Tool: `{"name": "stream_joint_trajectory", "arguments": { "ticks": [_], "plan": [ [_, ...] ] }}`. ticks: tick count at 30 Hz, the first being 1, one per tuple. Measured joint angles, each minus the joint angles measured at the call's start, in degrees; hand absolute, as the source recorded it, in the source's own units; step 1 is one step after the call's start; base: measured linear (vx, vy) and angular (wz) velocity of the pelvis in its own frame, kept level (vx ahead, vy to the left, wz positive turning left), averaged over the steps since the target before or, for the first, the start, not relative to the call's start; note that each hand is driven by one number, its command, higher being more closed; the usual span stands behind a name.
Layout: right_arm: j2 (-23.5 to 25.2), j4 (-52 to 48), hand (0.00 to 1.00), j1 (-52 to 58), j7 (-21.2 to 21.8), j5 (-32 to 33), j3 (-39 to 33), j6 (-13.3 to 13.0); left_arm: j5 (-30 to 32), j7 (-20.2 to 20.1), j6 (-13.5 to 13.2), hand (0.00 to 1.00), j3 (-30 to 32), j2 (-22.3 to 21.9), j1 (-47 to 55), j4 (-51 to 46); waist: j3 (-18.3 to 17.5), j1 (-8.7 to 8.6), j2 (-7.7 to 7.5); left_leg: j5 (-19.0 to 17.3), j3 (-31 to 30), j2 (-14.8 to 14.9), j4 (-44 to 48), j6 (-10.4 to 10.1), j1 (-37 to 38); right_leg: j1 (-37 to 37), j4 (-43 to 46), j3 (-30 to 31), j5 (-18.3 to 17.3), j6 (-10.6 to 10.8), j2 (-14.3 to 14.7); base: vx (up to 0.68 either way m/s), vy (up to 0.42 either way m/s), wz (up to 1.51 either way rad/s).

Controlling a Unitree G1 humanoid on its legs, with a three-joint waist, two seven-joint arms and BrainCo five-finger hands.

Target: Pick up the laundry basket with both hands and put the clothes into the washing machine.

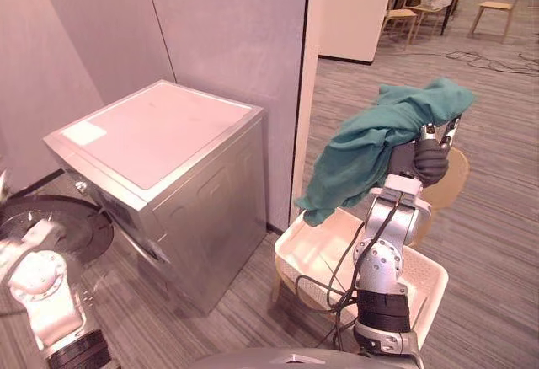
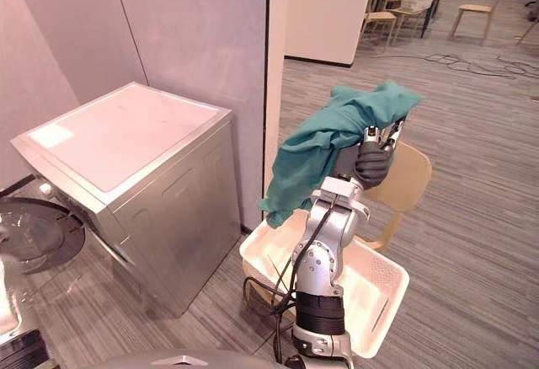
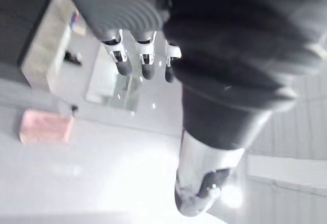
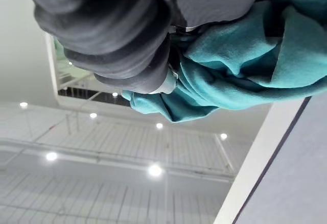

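Above the white laundry basket (image 1: 313, 249), the robot's right hand (image 1: 431, 162) holds a teal garment (image 1: 370, 146) raised, its fingers curled into the cloth. The garment drapes over the hand, and its lower end hangs by the basket's far rim. The basket sits on a tan chair (image 1: 453, 185), near the right side of the silver washing machine (image 1: 160, 154), whose round door (image 1: 63, 226) stands open at the front. The left hand (image 3: 141, 63) shows straight fingers, side by side, holding nothing.
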Motion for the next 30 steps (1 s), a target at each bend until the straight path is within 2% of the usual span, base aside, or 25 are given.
{"name": "stream_joint_trajectory", "arguments": {
  "ticks": [2,4,8,9,13,15,21,30],
  "plan": [
    [-0.5,-2.1,1.00,0.0,0.0,0.0,1.4,0.0,0.1,-2.0,-1.5,0.00,-8.9,1.4,-1.3,-2.5,-0.1,-0.25,-0.11,-0.1,1.1,0.4,0.0,0.0,0.3,-0.1,-0.5,1.2,0.4,-0.4,0.5,-0.02,-0.017,-0.29],
    [-2.0,-3.3,1.00,-1.3,0.0,0.0,4.5,0.1,-1.7,-7.3,-2.4,0.00,-16.8,3.6,-4.4,-2.3,-0.2,-1.08,-0.16,-0.5,2.6,0.7,0.0,-0.1,1.0,-0.3,-0.8,2.6,0.7,-0.7,1.0,-0.02,-0.012,-0.33],
    [-2.4,-8.3,1.00,-3.0,0.1,0.0,7.8,0.5,-7.1,-12.7,-3.6,0.00,-28.0,4.1,-11.3,0.5,-0.5,-2.13,-0.37,-0.6,4.7,1.0,0.0,-0.1,1.1,-1.6,-0.9,4.5,1.6,-1.0,1.4,0.00,-0.001,-0.30],
    [-2.6,-9.3,1.00,-3.8,0.2,-0.1,9.0,0.4,-8.4,-14.6,-3.6,0.00,-33.0,4.1,-14.4,4.2,-0.5,-2.48,-0.43,-0.5,5.4,1.1,0.1,0.0,1.3,-1.9,-1.0,5.2,1.9,-1.1,1.5,0.02,0.000,-0.28],
    [-2.8,-9.3,1.00,-5.5,0.0,-0.1,10.0,0.5,-11.0,-17.5,-2.3,0.00,-42.8,3.4,-21.8,15.6,-0.5,-3.81,-0.46,-0.6,6.0,1.1,0.0,-0.1,1.7,-2.0,-1.1,6.1,2.0,-0.9,1.7,0.01,-0.002,-0.14],
    [-3.0,-9.3,1.00,-5.9,-0.5,-0.1,11.7,0.5,-13.8,-19.6,-0.9,0.00,-48.3,1.4,-27.0,24.1,-0.5,-4.98,-0.44,-0.7,7.0,1.1,0.0,0.0,1.8,-2.2,-1.5,6.7,2.3,-0.8,1.8,0.00,0.001,-0.12],
    [-3.5,-9.1,1.00,-5.9,-2.3,0.0,14.4,0.7,-14.2,-21.1,2.1,0.00,-55.5,-2.5,-35.2,33.8,-0.5,-6.07,-0.46,-1.1,8.3,1.2,-0.1,-0.1,1.9,-3.1,-1.7,8.3,2.9,-0.4,2.1,-0.01,0.000,-0.14],
    [-1.7,-9.0,1.00,-6.6,-2.5,0.0,16.0,0.5,-14.2,-22.0,3.9,0.00,-66.8,-8.2,-41.4,38.8,-0.4,-6.57,-0.62,-1.1,8.6,1.1,-0.2,0.0,2.4,-3.0,-1.7,8.9,2.9,-0.3,2.1,-0.02,-0.001,-0.02]
  ]
}}
